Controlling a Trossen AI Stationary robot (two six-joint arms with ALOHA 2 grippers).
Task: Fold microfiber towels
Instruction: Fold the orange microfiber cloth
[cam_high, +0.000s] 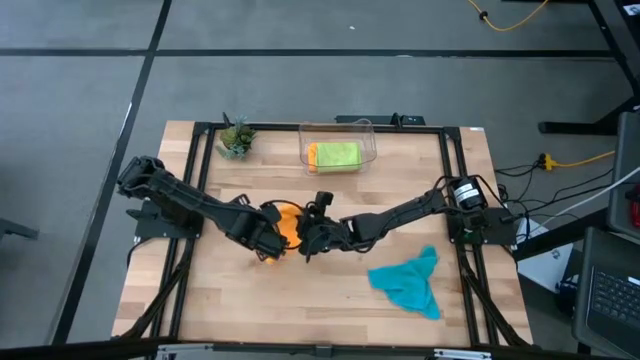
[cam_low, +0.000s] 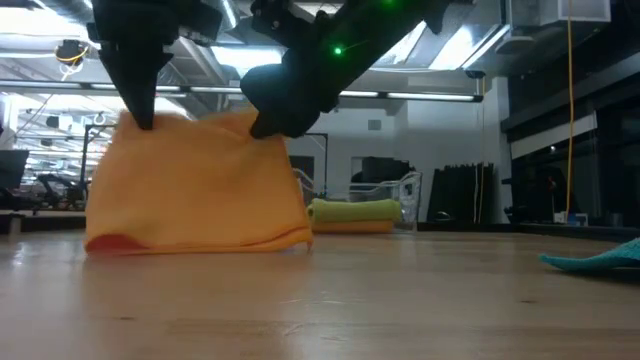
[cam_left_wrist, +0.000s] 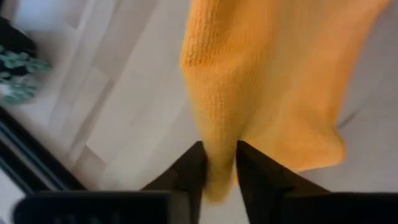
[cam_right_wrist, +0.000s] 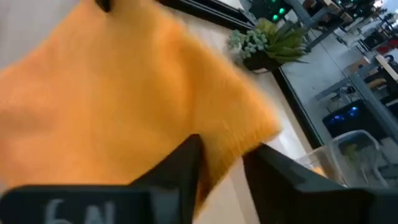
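Note:
An orange microfiber towel (cam_low: 195, 190) hangs between my two grippers at the table's middle, its lower edge (cam_low: 200, 243) on the wood. My left gripper (cam_low: 140, 118) and my right gripper (cam_low: 268, 128) are each shut on its top edge. In the high view the towel (cam_high: 287, 222) shows between the two arms. A teal towel (cam_high: 408, 283) lies crumpled at the near right. A lime green towel (cam_high: 335, 154) lies folded on another orange one inside the clear bin (cam_high: 366, 128). My left gripper pinches the towel's upper edge (cam_left_wrist: 217, 146) between its two fingers, coming from above. The cloth hangs below the fingers, its lower edge on the table. My right gripper pinches the towel's other upper corner (cam_right_wrist: 227, 149) between its two fingers, mostly from the right side. The cloth hangs fairly flat between both holds.
A small potted plant (cam_high: 236, 138) stands at the far left of the table. The clear bin stands at the far middle. Black frame rails (cam_high: 200, 170) run along the table's sides. Bare wood lies at the near left (cam_high: 220, 300).

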